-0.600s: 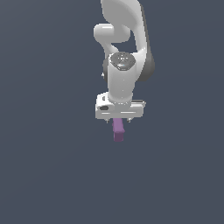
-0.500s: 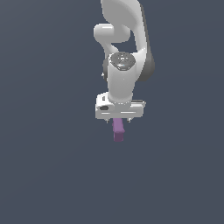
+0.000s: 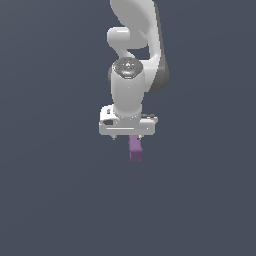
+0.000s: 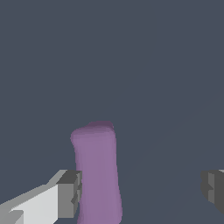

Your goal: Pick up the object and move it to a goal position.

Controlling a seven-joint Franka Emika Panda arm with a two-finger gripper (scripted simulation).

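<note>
White Panda arm (image 3: 132, 75) hangs down the middle of the exterior view, glossy smooth shells, rounded joints, dark grey band on the side toward the exterior view's right. Wrist cap shows small red and green dots. Below it the flat boxy white gripper (image 3: 131, 141) body, wider than tall.

The object (image 3: 134, 148) — small matte lilac block, elongated, soft rounded edges, no gloss — pokes out just under the gripper body, a bit toward the exterior view's right of its centre. Clearly narrower than the gripper body. Roughly upright, lower end slightly darker.

Wrist view: the object (image 4: 98, 173) reads as a tall rounded slab, uniform purple, faintly lumpy top edge. One finger (image 4: 70, 194) — grey square pad on a white angular bar — sits right against the object's side, touching or all but touching. The other grey pad (image 4: 213, 187) is well apart from the object, with a broad stretch of bare background between them. So the jaws are spread wide, not pinching the object; it sits between them, hard up by one pad only.

Whether the object rests on the floor or hangs is not clear — the ground (image 3: 60, 200) is a flat featureless slate-grey field in both views, no texture, no seams, only a faint lighter streak in the wrist view.
</note>
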